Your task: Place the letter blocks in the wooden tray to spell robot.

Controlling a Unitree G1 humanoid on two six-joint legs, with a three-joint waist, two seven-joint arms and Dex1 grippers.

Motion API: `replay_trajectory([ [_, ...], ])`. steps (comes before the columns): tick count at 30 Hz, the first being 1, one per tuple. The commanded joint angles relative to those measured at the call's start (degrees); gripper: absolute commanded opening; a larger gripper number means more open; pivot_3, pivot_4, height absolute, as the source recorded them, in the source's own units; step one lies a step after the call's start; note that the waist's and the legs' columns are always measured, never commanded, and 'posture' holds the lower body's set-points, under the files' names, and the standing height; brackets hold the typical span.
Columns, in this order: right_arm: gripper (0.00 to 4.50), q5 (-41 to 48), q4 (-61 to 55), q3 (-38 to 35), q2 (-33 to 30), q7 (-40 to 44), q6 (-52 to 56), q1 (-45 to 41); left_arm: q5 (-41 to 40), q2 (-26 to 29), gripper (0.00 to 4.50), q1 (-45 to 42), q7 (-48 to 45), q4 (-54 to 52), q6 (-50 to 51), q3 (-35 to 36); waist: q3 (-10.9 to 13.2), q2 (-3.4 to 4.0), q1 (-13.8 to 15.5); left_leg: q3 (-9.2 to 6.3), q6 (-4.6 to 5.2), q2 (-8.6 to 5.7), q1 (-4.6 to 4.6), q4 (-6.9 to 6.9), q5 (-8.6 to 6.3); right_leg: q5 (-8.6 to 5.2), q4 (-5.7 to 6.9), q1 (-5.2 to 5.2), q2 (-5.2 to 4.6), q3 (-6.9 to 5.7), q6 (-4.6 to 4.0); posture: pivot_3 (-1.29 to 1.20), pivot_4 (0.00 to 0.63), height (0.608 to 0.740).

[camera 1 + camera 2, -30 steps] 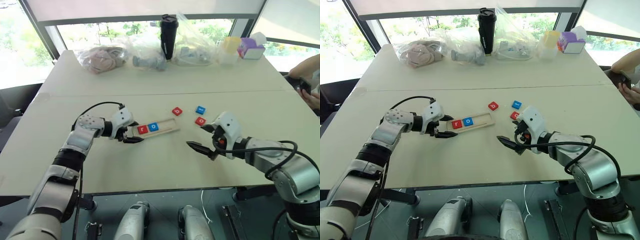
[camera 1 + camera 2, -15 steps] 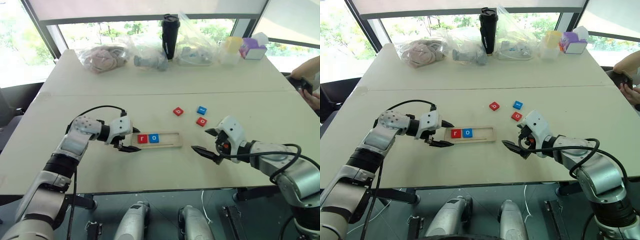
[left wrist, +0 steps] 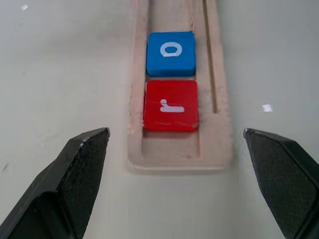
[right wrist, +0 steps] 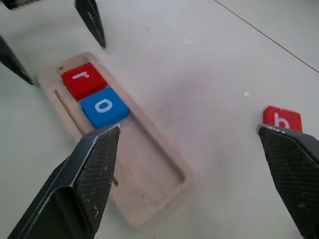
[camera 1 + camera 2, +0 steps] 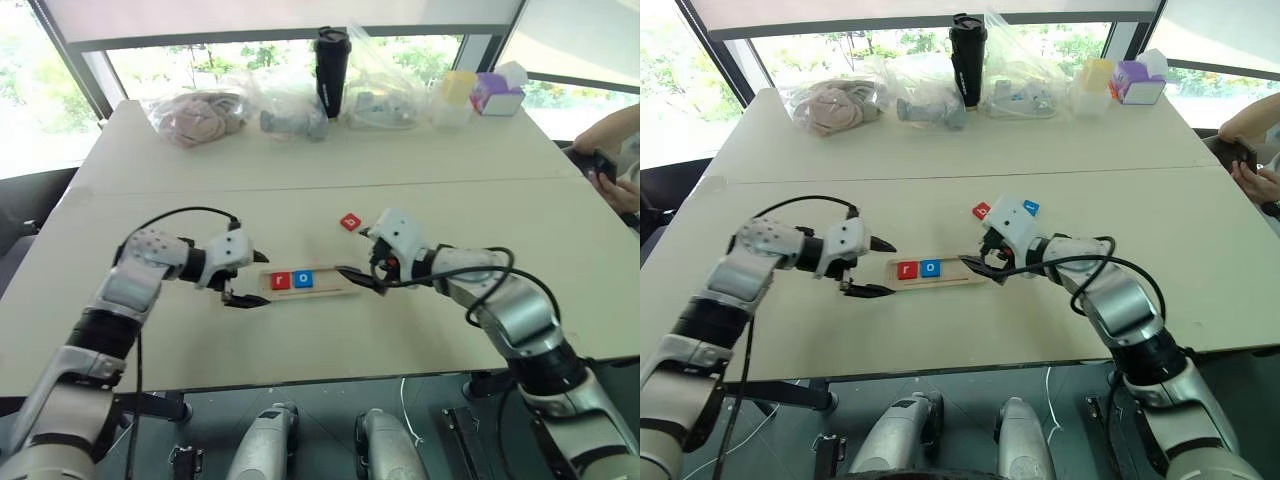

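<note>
The wooden tray [image 5: 325, 282] lies at the table's middle, with a red "r" block [image 5: 280, 281] and a blue "o" block [image 5: 303, 279] side by side in its left end. My left gripper [image 5: 262, 279] stands open just off that end, holding nothing. The left wrist view shows "r" [image 3: 170, 105] and "o" [image 3: 171, 53] ahead of its fingers [image 3: 75, 184]. My right gripper [image 5: 352, 252] hangs open and empty over the tray's right end. A red "b" block [image 5: 349, 222] lies loose beyond the tray. A blue block [image 5: 1031, 208] peeks out behind the right gripper.
Along the table's far edge stand clear bags [image 5: 200, 112], a black tumbler [image 5: 329, 70], a yellow cup [image 5: 457, 90] and a purple box [image 5: 495, 92]. A person's hand [image 5: 610, 165] holds a dark device at the right edge.
My left gripper has opened and drawn back slightly from the tray's left end. My right gripper has swung left, from near the loose blocks to above the tray's right end.
</note>
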Motion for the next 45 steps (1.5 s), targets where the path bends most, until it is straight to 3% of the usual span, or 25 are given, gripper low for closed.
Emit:
replay_trajectory([
  [1, 4.5, -3.89, 6.14, 3.3, 2.07, 2.86, -5.7, -3.6, -9.5, 6.14, 4.47, 5.79, -1.44, -16.17, 12.68, 7.34, 0.01, 0.0, -0.51, 0.01, -0.01, 0.0, 0.0, 0.0, -0.01, 0.0, 0.01, -0.03, 0.08, 0.0, 0.01, 0.0, 0.15, 0.74],
  [7, 4.5, -7.18, 12.21, 3.91, 4.1, 5.01, -10.77, -5.54, -16.39, 9.33, 4.47, 12.86, 5.86, -26.19, 23.48, 17.46, 0.03, 0.02, -0.26, -0.02, -0.02, 0.0, 0.08, -0.03, 0.0, -0.08, 0.06, -0.01, 0.16, 0.01, -0.14, 0.0, 0.15, 0.74],
  [11, 4.5, -8.44, 19.0, -0.33, 7.65, 0.17, -12.14, -8.78, -19.99, 8.67, 4.47, 15.75, 11.17, -29.86, 28.36, 22.28, 0.03, 0.03, -0.4, -0.03, -0.14, 0.01, 0.27, 0.0, -0.05, -0.11, 0.05, -0.02, 0.17, 0.04, -0.2, 0.0, 0.15, 0.74],
  [17, 4.5, -5.61, 32.85, -9.08, 14.07, -5.55, -6.14, -16.14, -22.22, 8.34, 4.47, 19.01, 15.82, -33.1, 30.56, 23.81, 0.02, 0.03, -0.4, 0.0, -0.15, 0.01, 0.27, -0.1, 0.0, 0.0, 0.09, -0.05, 0.21, 0.1, -0.04, 0.0, 0.15, 0.74],
  [30, 4.5, -8.83, 61.35, -10.45, 18.94, -5.23, -12.44, -28.27, -25.18, 7.25, 4.47, 19.73, 22.16, -35.22, 31.63, 23.42, 0.03, 0.05, -0.8, 0.09, -0.22, 0.01, 0.26, -0.35, 0.06, 0.03, 0.11, -0.1, 0.26, 0.18, -0.05, 0.0, 0.15, 0.74],
  [33, 3.69, -10.28, 63.72, -9.71, 19.62, -4.75, -14.67, -29.32, -25.87, 7.6, 4.5, 20.14, 23.14, -35.82, 32.07, 23.89, 0.03, 0.05, -0.82, 0.09, -0.23, 0.01, 0.26, -0.38, 0.07, 0.04, 0.11, -0.11, 0.27, 0.18, -0.04, 0.0, 0.15, 0.74],
  [38, 1.15, -12.14, 64.2, -9.44, 19.81, -4.56, -15.31, -29.7, -26.29, 7.74, 4.5, 19.73, 23.95, -35.8, 32.11, 23.33, 0.03, 0.05, -0.8, 0.08, -0.25, 0.01, 0.27, -0.38, 0.08, 0.04, 0.13, -0.12, 0.29, 0.18, -0.04, 0.0, 0.15, 0.74],
  [42, 1.17, -11.96, 59.6, -10.75, 18.71, -4.83, -13.58, -29.14, -26.21, 7.46, 4.5, 18.52, 23.66, -34.79, 31.08, 21.77, 0.03, 0.05, -0.73, 0.08, -0.27, 0.0, 0.27, -0.37, 0.08, 0.04, 0.12, -0.12, 0.29, 0.18, -0.04, 0.0, 0.15, 0.74],
  [45, 1.17, -9.37, 42.71, -13.02, 15.13, -3.24, -5.62, -24.7, -26.5, 6.76, 4.5, 17.07, 23.3, -34.5, 30.66, 20.21, 0.05, 0.08, -0.33, 0.08, -0.27, 0.0, 0.24, -0.37, 0.09, 0.04, 0.13, -0.14, 0.29, 0.18, -0.04, 0.0, 0.15, 0.74],
])
